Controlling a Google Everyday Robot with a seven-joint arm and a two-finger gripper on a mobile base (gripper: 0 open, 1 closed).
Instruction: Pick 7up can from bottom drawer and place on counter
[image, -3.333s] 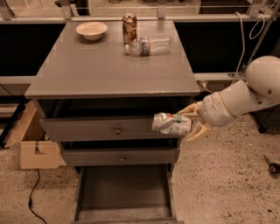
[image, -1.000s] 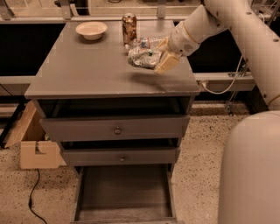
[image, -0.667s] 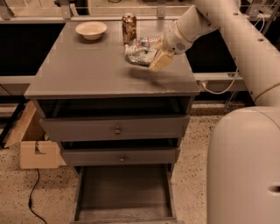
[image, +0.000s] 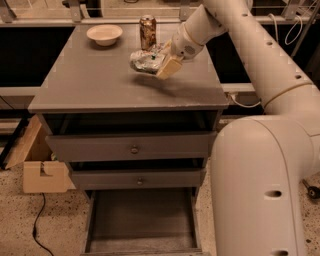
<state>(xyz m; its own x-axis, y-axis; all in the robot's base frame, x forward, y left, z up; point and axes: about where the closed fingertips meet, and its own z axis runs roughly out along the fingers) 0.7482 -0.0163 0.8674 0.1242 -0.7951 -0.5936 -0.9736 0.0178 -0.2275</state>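
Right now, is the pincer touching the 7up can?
Touching. The camera view shows the pincer opening at the can, one tan finger pressed against its right end, releasing it over the counter.

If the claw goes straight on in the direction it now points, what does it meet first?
Probably the counter. The claw, opening at the 7up can above it, points left and slightly down; depth is unclear.
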